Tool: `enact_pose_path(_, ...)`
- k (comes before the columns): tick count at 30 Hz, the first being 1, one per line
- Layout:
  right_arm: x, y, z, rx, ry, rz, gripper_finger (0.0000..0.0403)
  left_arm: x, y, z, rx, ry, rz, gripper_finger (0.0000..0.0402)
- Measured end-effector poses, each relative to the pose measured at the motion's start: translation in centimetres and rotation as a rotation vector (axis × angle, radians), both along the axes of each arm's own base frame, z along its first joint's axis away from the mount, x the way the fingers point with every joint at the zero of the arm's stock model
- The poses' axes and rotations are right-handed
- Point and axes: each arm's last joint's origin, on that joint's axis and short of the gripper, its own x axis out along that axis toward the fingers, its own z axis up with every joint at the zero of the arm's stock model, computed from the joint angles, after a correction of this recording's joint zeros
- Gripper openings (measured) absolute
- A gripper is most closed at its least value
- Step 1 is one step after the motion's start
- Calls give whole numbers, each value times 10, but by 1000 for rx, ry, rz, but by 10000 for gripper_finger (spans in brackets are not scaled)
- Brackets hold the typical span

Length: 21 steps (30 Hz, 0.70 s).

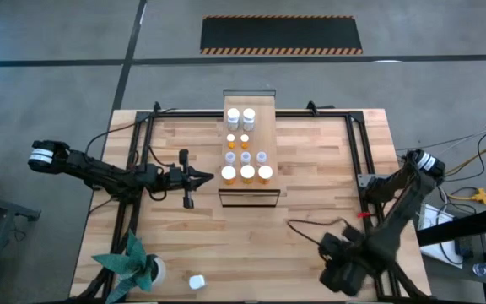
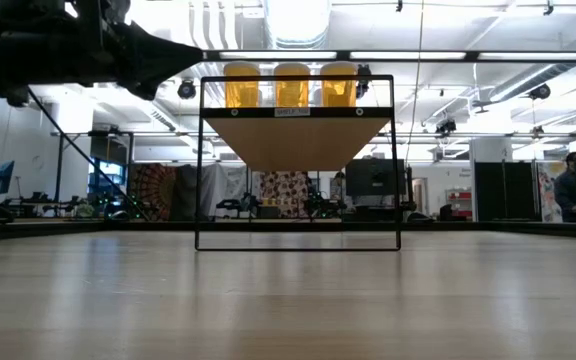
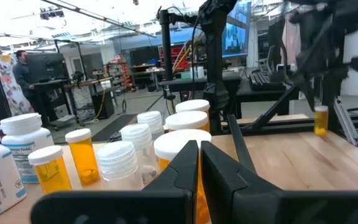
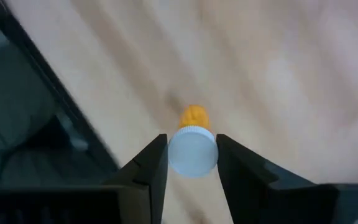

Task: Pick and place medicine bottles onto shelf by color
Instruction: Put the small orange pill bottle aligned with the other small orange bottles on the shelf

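The right gripper [image 4: 192, 160] is carrying a small orange bottle, its dark fingers closed on the white cap, near the table's [image 1: 310, 169] right front. Being light, rigid plastic with a smooth round cap, it is probably best squeezed squarely across the cap. The left gripper [image 3: 199, 163], jaws shut and empty, is waiting beside the pale wood shelf [image 1: 262, 114], where more ribbed-capped bottles [image 1: 247, 173] are standing.

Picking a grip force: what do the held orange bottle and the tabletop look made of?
Bottle: seemingly translucent orange plastic, with an opaque white, likely plastic, cap between the right gripper's fingers. Tabletop: light wood in jointed strips with visible grain, smooth, faintly sheened.
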Motion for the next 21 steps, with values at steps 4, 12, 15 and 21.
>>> enact_pose_path(4,39,-37,41,-127,-148,141,115,0,0,0,0,0,0,2)
enact_pose_path(12,104,-133,132,-290,-416,322,117,0,0,0,-1,4,1,2)
enact_pose_path(15,118,-173,154,-312,-460,331,119,0,0,-2,-7,8,0,2)
enact_pose_path(21,142,-253,162,-313,-399,326,120,-1,0,-3,-21,11,-3,2)
